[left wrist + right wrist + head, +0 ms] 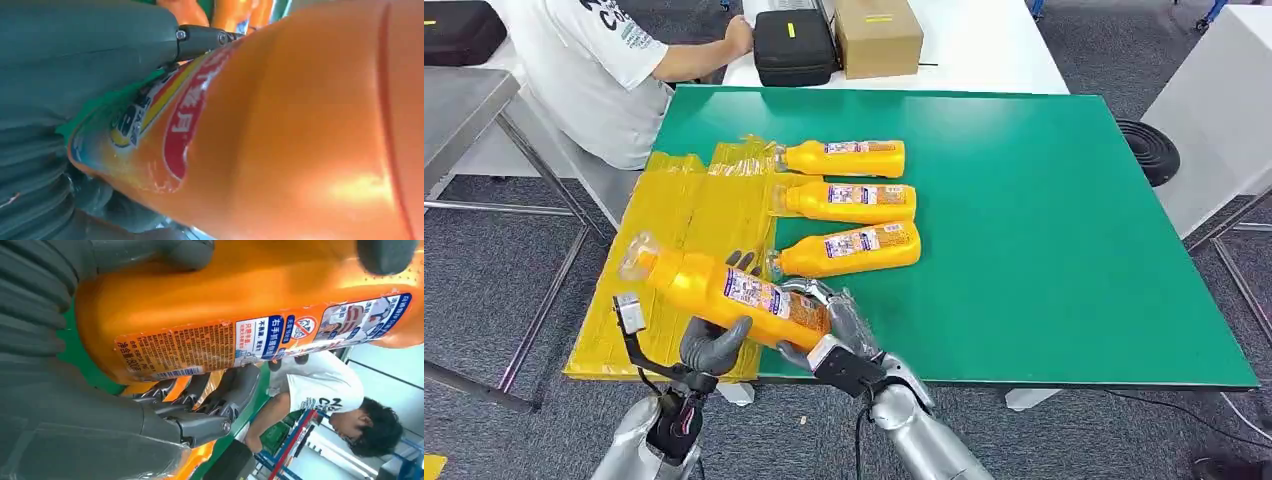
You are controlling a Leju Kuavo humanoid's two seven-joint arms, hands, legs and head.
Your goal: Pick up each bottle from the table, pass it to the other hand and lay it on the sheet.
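We grip the bottle in both hands, left hand mid-body, right hand at its base, neck pointing over the sheet.

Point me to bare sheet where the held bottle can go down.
Free: the yellow sheet left of the three lying bottles, up to its far edge near the person. Crowded: its right edge, under the bottle necks. The held bottle, gripped by left hand and right hand, hangs over the near part.

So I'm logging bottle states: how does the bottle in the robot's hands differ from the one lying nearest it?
The held bottle is gripped by both the left hand and right hand; the nearest lying bottle rests untouched. Held is over the yellow sheet; lying is mostly on the green table. Both are orange, labelled.
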